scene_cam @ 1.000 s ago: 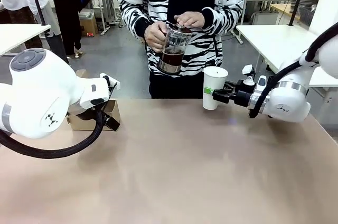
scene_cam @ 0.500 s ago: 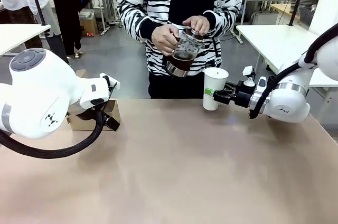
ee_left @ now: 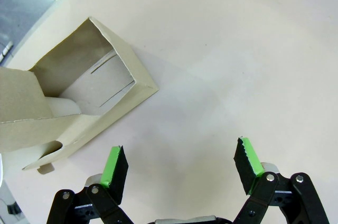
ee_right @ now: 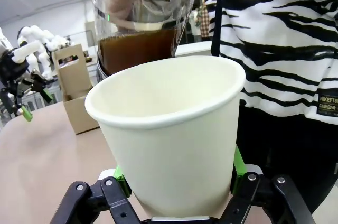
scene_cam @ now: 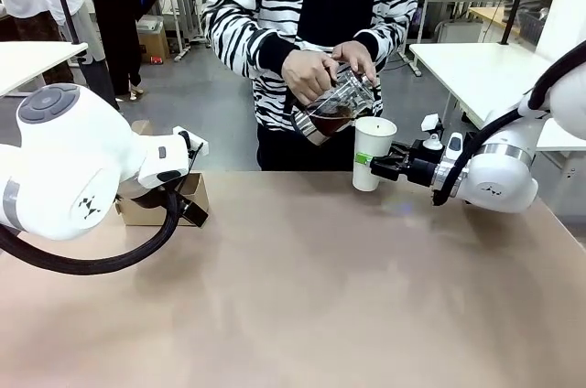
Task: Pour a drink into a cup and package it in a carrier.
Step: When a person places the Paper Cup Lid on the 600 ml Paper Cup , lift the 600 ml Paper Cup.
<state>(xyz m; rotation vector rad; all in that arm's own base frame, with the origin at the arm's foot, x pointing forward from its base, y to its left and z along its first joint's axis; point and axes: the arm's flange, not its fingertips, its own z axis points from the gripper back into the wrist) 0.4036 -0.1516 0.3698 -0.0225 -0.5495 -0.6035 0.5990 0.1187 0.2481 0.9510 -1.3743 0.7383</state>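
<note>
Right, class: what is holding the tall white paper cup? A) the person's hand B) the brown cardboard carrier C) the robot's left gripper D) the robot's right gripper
D: the right gripper is shut on the tall white paper cup, clasping its lower wall from both sides.

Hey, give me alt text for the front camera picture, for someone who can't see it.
A person in a striped top tilts a glass carafe of dark drink over a white paper cup, which the right gripper holds upright near the table's far edge. The left arm sits beside a brown cardboard carrier.
</note>
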